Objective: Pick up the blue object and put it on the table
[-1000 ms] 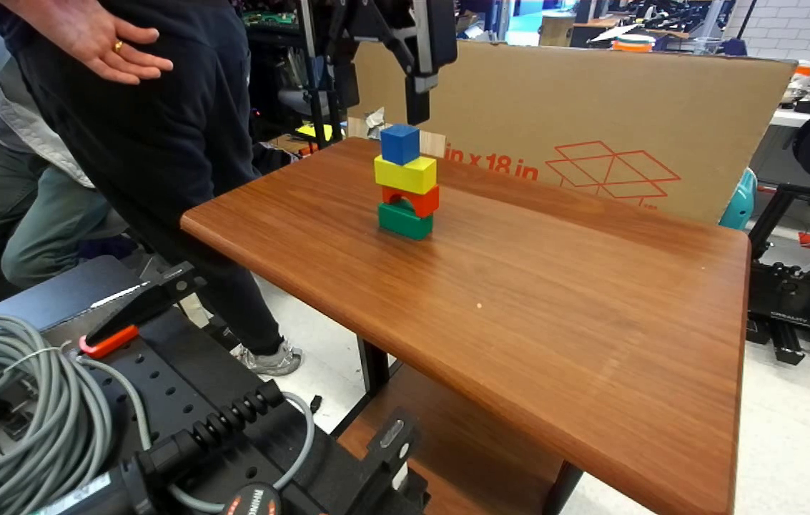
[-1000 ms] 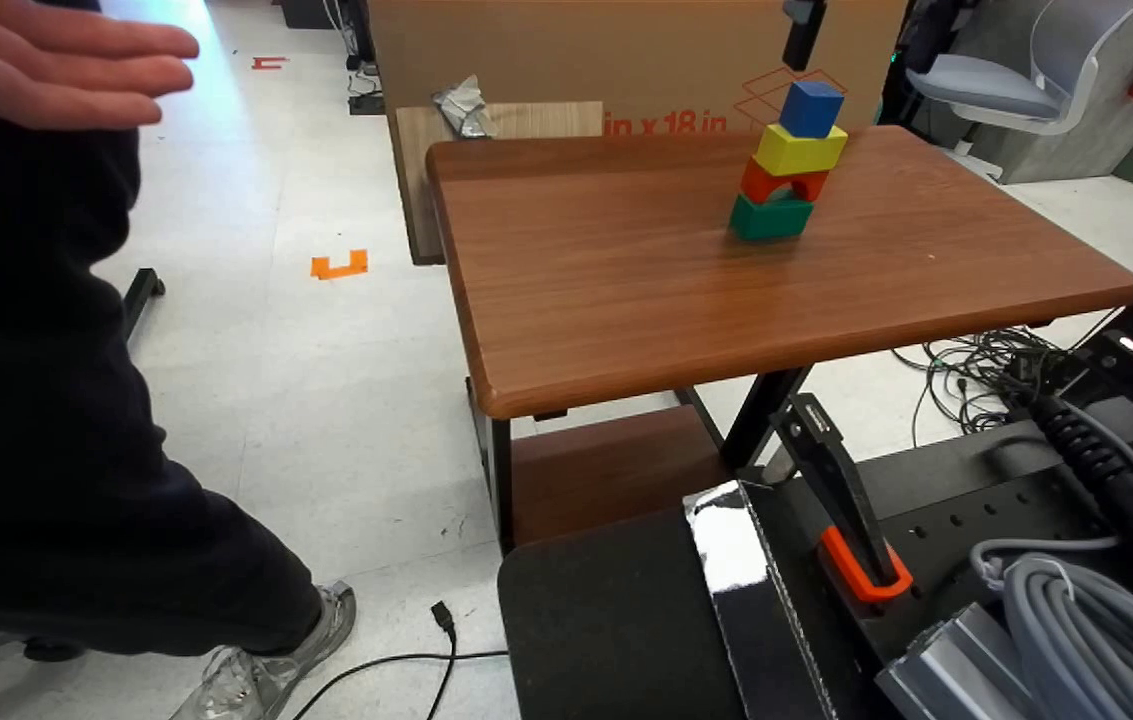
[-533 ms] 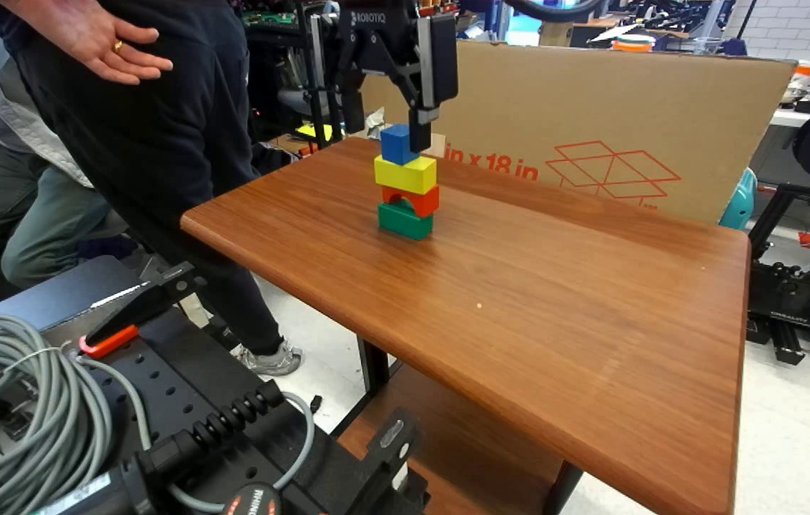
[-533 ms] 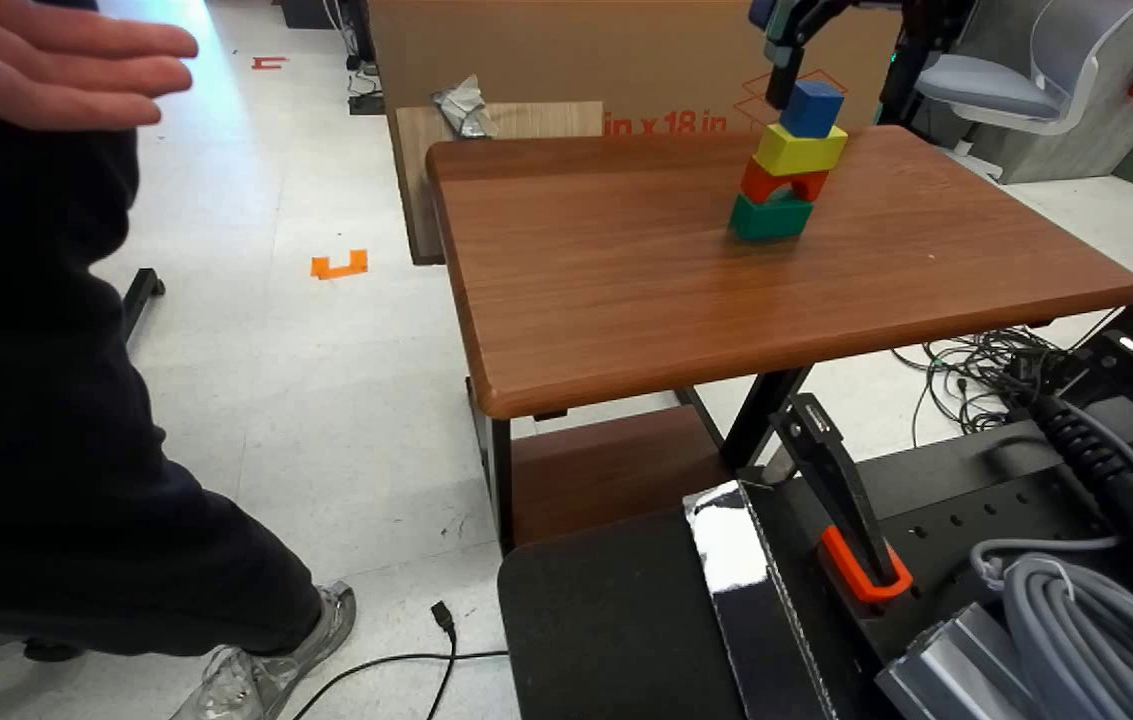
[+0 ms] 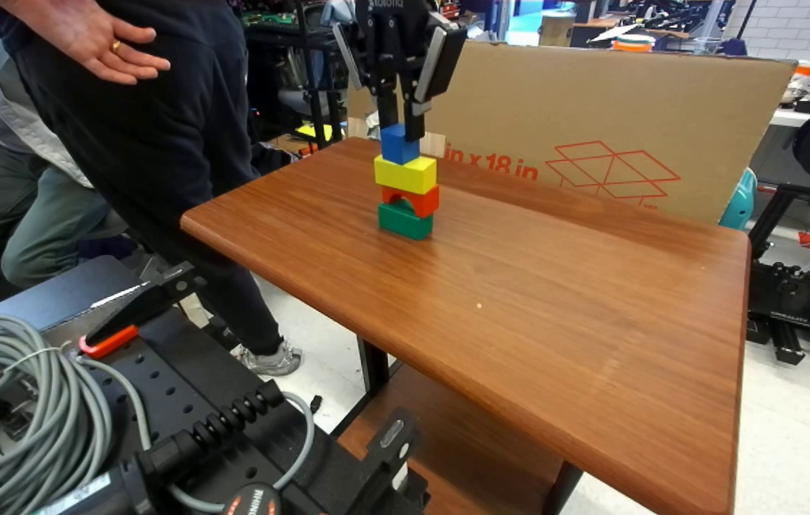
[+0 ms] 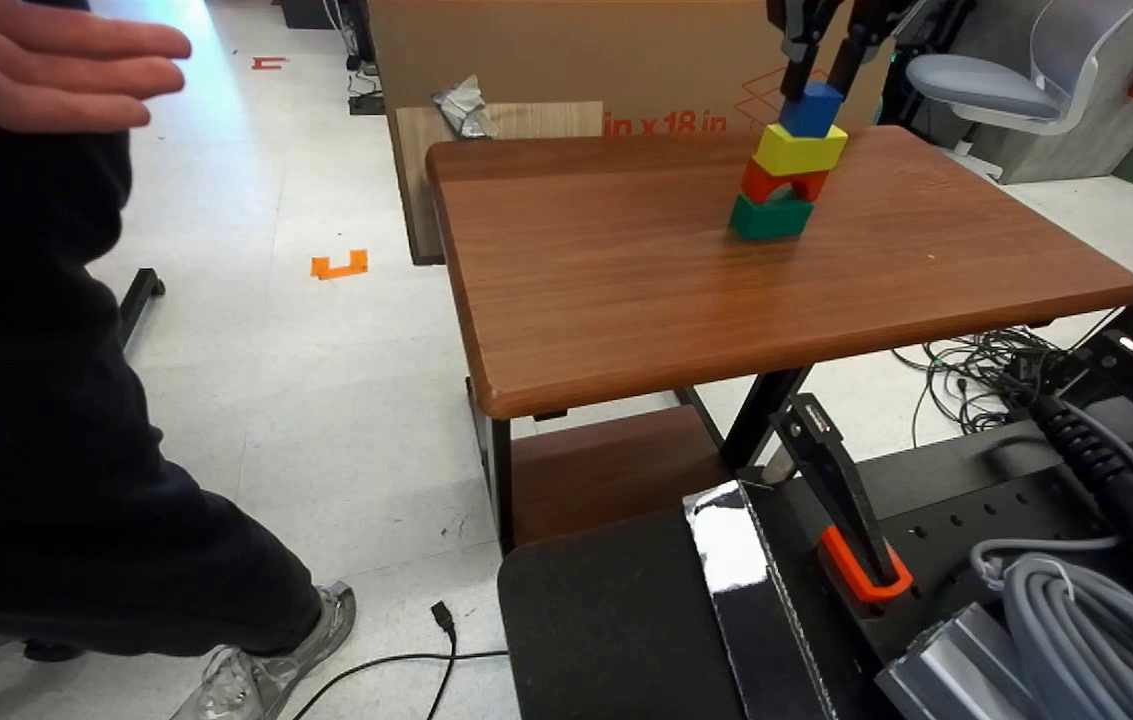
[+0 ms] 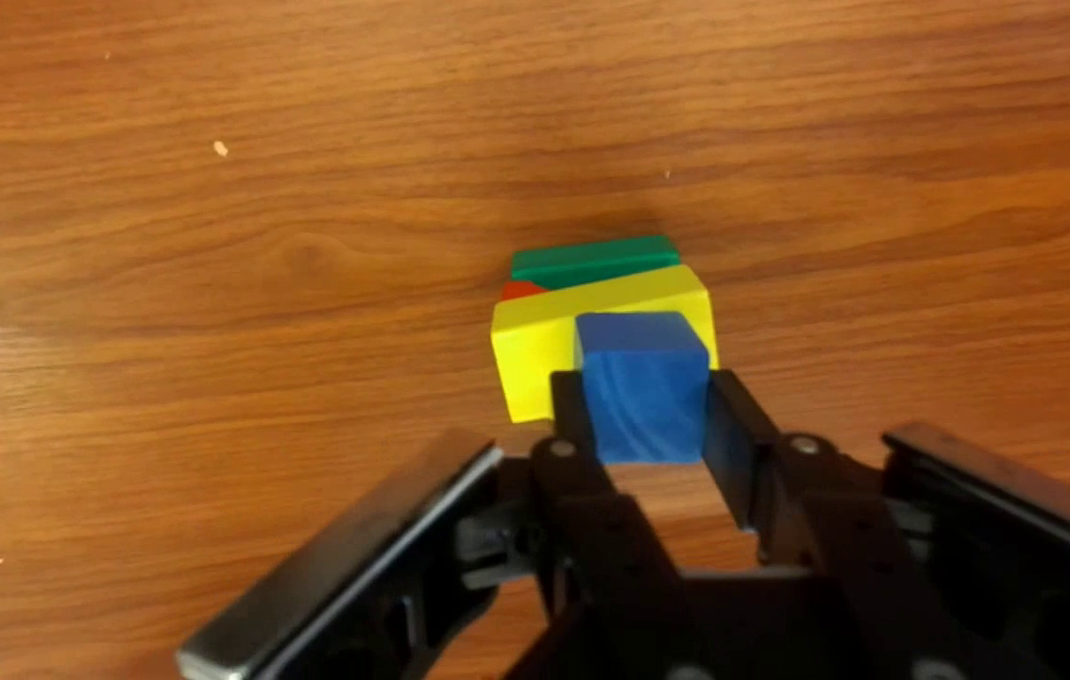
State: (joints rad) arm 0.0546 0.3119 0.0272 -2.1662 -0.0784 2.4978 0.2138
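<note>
For background in both exterior views, a pale floor (image 6: 306, 420), cluttered in places. Filling mid-frame, a red-brown table (image 5: 555, 286), probably serving as stand and landing place alike, with bare wood towards the lower right. Across the upper right in an exterior view, a big box (image 5: 590, 107), upright beyond the table's far edge, perhaps as a screen; a limit to any wide swing. At left, a standing person (image 5: 176, 150), near the table; reason enough to favour the right for setting down. At upper centre, the gripper (image 5: 401, 130), pointing down, clamped on the blue block (image 7: 648, 406) with fingers (image 7: 733, 425) against opposite sides, likely so as to miss the tiers beneath. Under that grip, a yellow block (image 5: 406, 176) on a red arch (image 5: 427, 203) on a green block (image 5: 405, 221), apparently loose, so easily toppled by a sideways nudge; best cleared by a straight lift. Smallest, near centre in the wrist view, the blue block itself, seated on the yellow block, no gap visible.
</note>
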